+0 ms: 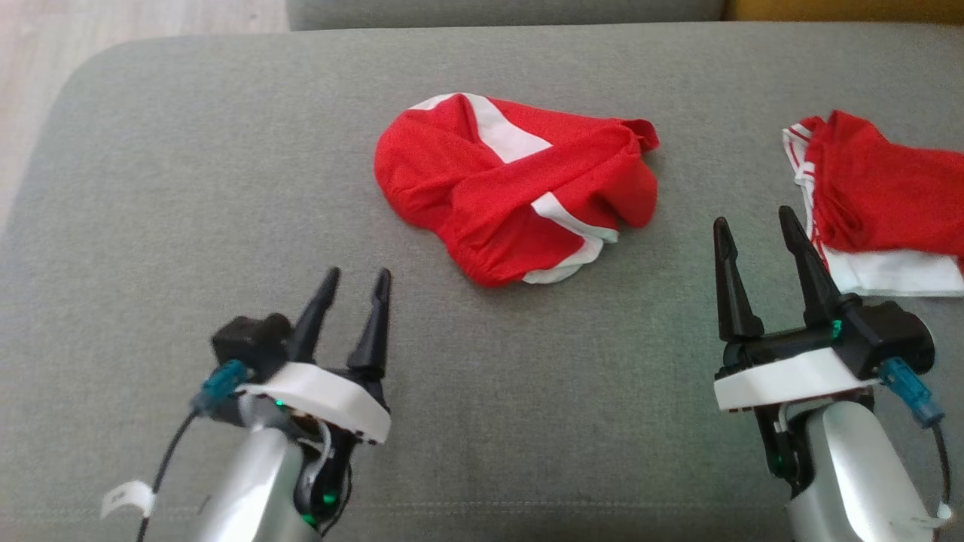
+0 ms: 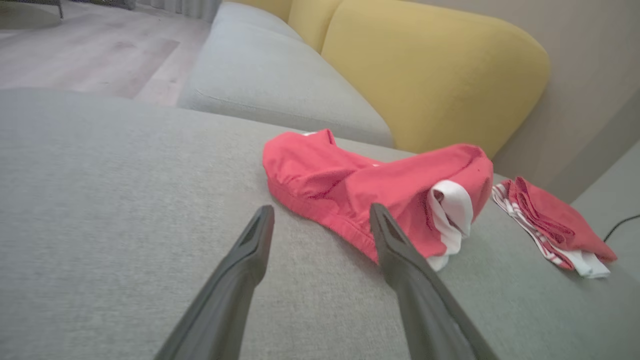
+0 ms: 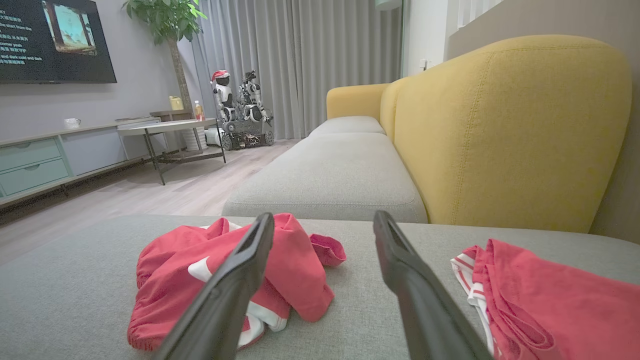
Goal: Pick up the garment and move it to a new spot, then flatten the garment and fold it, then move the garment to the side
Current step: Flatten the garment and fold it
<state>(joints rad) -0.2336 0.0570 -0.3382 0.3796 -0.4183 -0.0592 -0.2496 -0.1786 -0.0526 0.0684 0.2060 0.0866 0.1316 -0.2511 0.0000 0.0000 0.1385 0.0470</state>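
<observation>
- L tool open, empty, short of crumpled red shorts.
- My R tool open too, just beside folded red garment.
- Both clothes on grey cushion.

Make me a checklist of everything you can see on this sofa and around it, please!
Surface: grey cushion, soft fabric, holding two garments.
Job's things: crumpled garment, red and white, mid-cushion, not held.
Clutter: second garment, red and white, at the cushion's right beside the right end effector.
End effectors: left end effector open, empty; right end effector open, empty; both short of the crumpled garment.
Cables: black cable at the left wrist; another cable at the right wrist.
Surroundings: yellow backrest, television, potted plant, small robots, wood floor.
</observation>
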